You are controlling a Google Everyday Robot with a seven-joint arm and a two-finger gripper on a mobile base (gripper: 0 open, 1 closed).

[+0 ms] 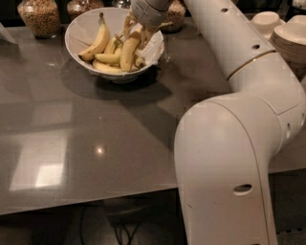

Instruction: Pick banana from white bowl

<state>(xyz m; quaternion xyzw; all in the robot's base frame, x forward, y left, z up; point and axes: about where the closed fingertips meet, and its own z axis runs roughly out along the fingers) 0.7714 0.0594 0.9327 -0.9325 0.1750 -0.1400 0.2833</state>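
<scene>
The white bowl stands at the back of the grey table and holds several yellow bananas. My gripper reaches down into the bowl's right half from above. Its fingers close on the upper end of the banana, a thick curved one that stands steeply in the middle of the bowl. Its stem is hidden by the gripper. Another long banana with a thin dark-tipped stem leans on the bowl's left wall. Smaller bananas lie at the bottom.
Several glass jars of grain stand behind the bowl at the table's back edge. Stacked cream bowls and plates stand at the back right. My white arm fills the right side over the grey table.
</scene>
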